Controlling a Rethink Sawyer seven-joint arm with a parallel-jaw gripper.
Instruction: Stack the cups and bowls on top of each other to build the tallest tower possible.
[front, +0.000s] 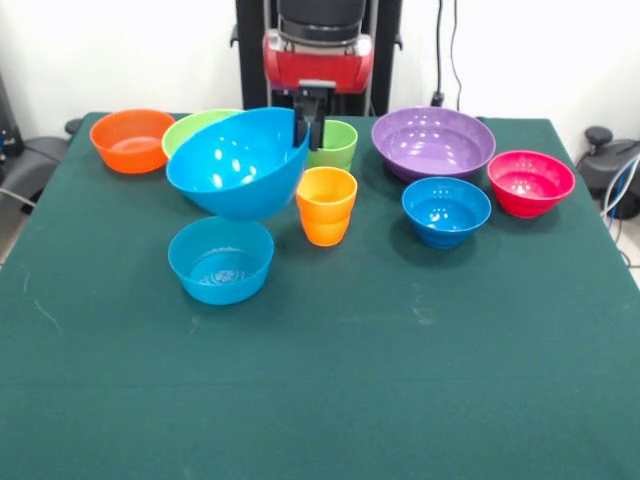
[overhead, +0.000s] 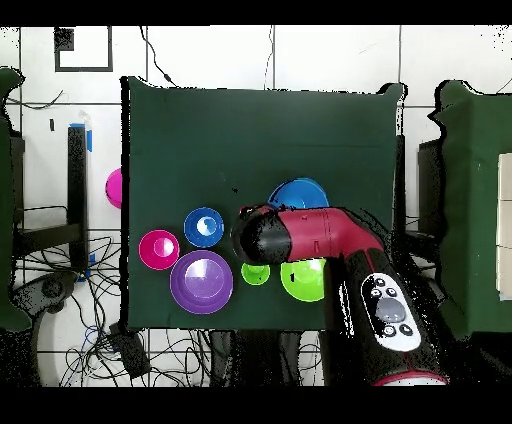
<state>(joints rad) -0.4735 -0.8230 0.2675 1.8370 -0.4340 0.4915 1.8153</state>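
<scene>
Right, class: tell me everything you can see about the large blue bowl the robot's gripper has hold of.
The large blue bowl is glossy plastic, round and deep, the biggest blue one. It hangs lifted off the table, tilted so its opening faces the camera and to the left. The gripper pinches its rim on the right side; nothing else clearly touches it. It sits above a small blue bowl, beside the orange cup, partly hiding a lime green bowl.

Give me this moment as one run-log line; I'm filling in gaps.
claw: shut on large blue bowl rim | bowl: lifted, tilted | below: small blue bowl | tower: none yet
</scene>
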